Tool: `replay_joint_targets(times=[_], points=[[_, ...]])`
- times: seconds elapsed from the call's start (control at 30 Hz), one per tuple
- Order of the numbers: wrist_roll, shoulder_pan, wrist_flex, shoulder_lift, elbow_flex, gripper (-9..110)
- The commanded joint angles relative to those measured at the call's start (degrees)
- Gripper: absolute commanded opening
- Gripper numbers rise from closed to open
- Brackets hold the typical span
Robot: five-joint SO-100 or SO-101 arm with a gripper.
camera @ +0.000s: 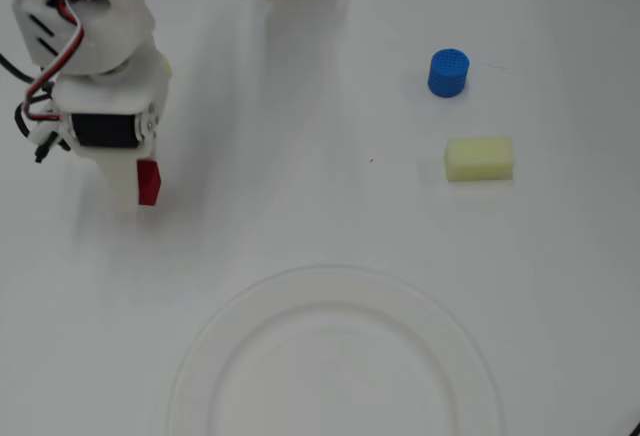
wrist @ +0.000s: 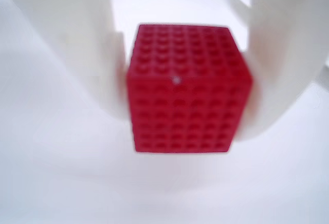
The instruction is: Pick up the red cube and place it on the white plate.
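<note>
Gripping the small gridded red cube [wrist: 187, 88] in your pincer [camera: 135, 184] | pincer clamped on it at the counter's [camera: 320, 156] left in the overhead view | carry to the large round white plate [camera: 200, 356] remains, plate empty

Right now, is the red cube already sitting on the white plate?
No. In the overhead view the red cube sits between the gripper fingers at the left, well clear of the white plate.

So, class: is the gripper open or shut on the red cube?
Shut on it: in the wrist view, both white fingers press the red cube's sides. The gripper is away from the white plate.
</note>
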Motion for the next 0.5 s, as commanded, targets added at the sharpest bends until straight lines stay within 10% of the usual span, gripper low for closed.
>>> replay_joint_targets(times=[0.0, 0.47], points=[[-1.0, -3.0, -6.1, 17.0, 6.2, 0], [10.0, -24.5, -1.2, 19.0, 3.7, 0]])
